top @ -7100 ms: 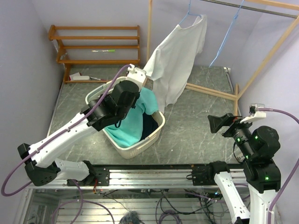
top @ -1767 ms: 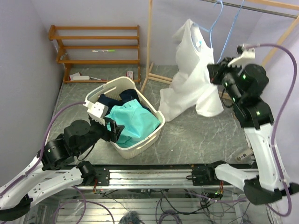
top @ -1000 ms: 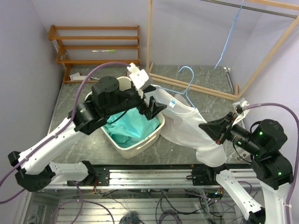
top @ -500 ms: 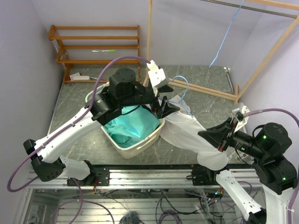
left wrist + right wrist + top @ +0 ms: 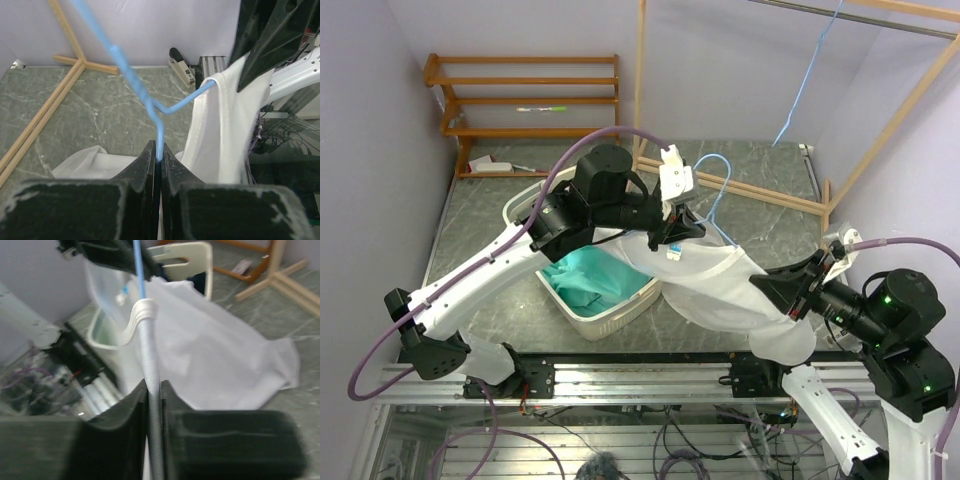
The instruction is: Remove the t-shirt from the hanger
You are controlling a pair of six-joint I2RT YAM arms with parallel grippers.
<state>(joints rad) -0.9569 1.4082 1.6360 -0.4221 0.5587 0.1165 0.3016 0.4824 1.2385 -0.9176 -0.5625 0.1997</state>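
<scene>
The white t-shirt (image 5: 730,290) is stretched low over the table between my two grippers. The blue wire hanger (image 5: 712,190) still sits in its neck. My left gripper (image 5: 686,228) is shut on the hanger's wire just below the twisted neck, as the left wrist view shows (image 5: 158,150), with the hanger (image 5: 131,75) rising from it and the t-shirt (image 5: 220,130) draped on one arm. My right gripper (image 5: 775,292) is shut on a bunched edge of the t-shirt (image 5: 220,355); its jaws (image 5: 154,387) pinch a taut roll of cloth leading to the hanger (image 5: 139,270).
A white laundry basket (image 5: 610,305) with teal and dark clothes stands under the left arm. A wooden clothes rack frame (image 5: 750,188) lies behind, with a second blue hanger (image 5: 810,70) on its rail. A wooden shelf (image 5: 525,95) stands at the back left.
The shirt and hanger came off the rail and down to table height. In the last half second my left gripper moved right with the hanger, and the shirt pulled tighter towards the right gripper.
</scene>
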